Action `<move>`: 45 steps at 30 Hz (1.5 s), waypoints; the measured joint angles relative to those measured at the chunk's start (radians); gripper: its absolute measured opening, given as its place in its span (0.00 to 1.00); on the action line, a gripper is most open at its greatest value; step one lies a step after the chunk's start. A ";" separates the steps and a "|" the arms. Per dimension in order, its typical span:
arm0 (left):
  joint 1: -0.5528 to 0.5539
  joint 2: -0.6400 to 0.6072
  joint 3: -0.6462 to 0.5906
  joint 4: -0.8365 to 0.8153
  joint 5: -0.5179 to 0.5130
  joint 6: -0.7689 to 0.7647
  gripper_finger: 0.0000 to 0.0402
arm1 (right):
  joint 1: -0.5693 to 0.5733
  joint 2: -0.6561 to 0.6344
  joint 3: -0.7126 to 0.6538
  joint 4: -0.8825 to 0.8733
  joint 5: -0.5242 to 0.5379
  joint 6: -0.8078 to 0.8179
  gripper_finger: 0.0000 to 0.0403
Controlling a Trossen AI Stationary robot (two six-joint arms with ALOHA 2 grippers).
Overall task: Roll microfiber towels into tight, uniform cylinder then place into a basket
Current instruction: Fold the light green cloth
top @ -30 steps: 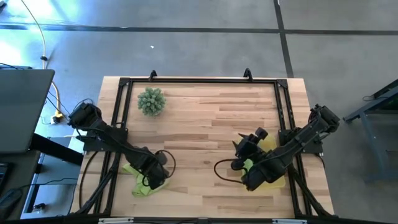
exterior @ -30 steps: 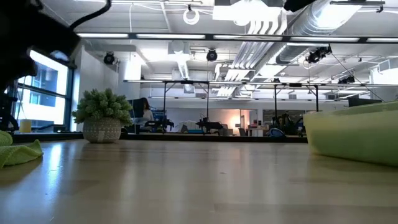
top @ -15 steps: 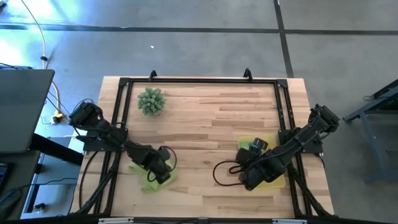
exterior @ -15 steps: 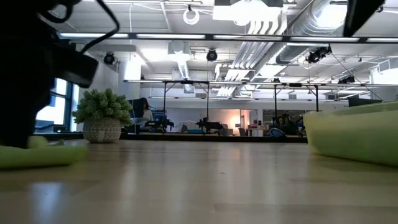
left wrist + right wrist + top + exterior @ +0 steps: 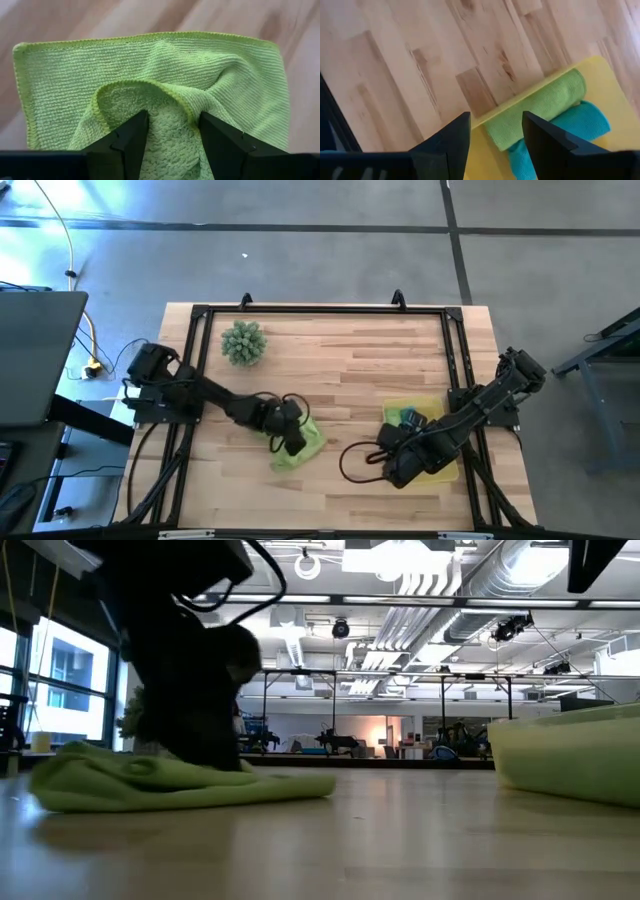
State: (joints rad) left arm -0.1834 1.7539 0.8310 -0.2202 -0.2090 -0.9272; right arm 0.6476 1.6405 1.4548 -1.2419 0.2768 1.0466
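Towel, lime green, is shown lying crumpled on the wooden counter, left of centre toward the near edge. It is pinched by the left gripper, whose two fingers are clamped on a raised fold of the cloth; in the low view the same towel is seen rumpled beneath the dark arm. A yellow basket is placed at the near right of the counter. Inside it a rolled green towel and a rolled blue towel are laid side by side, touching. Above the basket the right gripper is held with its fingers apart and nothing between them. A spiky green plant is set at the far left.
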 joint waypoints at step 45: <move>-0.043 -0.015 0.211 -0.062 0.046 0.067 0.43 | 0.000 0.000 0.000 0.076 0.000 0.000 0.43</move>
State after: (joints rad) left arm -0.2265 1.7384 1.0421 -0.2826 -0.1628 -0.8604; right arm 0.6477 1.6405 1.4548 -1.1660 0.2771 1.0466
